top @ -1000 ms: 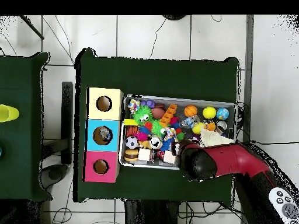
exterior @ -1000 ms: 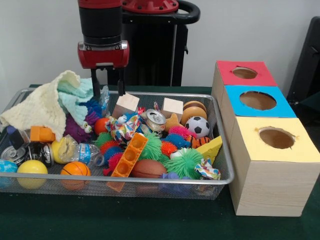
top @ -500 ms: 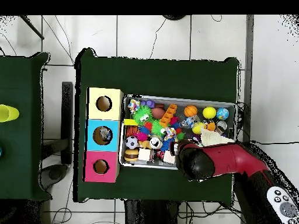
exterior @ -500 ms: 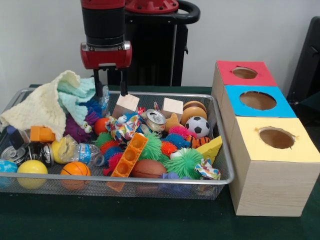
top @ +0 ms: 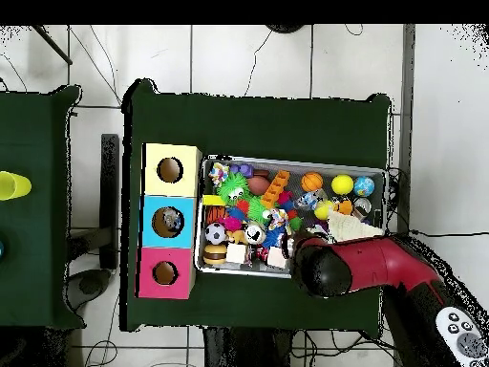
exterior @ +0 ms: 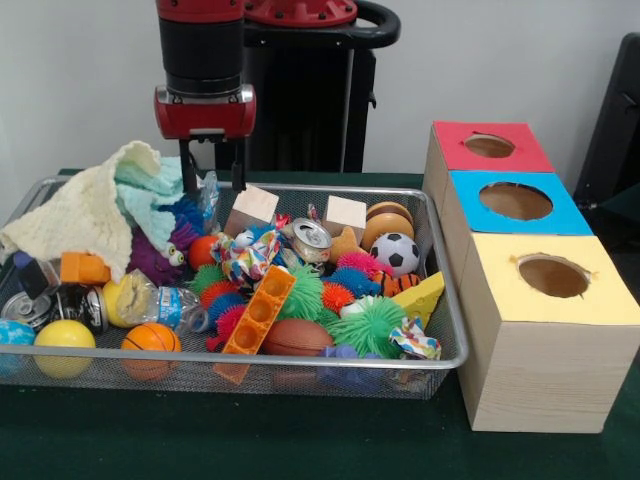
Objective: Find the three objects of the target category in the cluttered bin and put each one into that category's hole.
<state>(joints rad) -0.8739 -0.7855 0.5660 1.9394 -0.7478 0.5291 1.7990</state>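
Table (exterior: 330, 450): dark green cloth, bearing the bin and the boxes.

My arm (top: 382, 266): red and black, reaching over the bin's back edge.

Wire bin (exterior: 445, 330): silver mesh, heaped with clutter. Target category not evident from the contents, so I cannot say which pieces are the task's own.

Three boxes, in a row beside the bin, each with one round hole on top — yellow box (exterior: 550, 330) nearest the camera, blue box (exterior: 512, 205) in the middle, red box (exterior: 488, 148) farthest.

Cloth (exterior: 90, 205): pale yellow and mint knit, piled at the bin's left back corner in the front view.

My gripper (exterior: 211, 178): two dark fingers parted with a clear gap, holding nothing, hanging over the bin's back rim just beside the cloth.

Orange brick (exterior: 260, 310): long, with square cells, lying tilted mid-bin.

Green spiky ball (exterior: 368, 325): front right.

Brown football (exterior: 297, 337): by the front wall.

Soccer ball (exterior: 397, 254), yellow ball (exterior: 64, 338), small basketball (exterior: 150, 340), can (exterior: 311, 240) — scattered among the rest.
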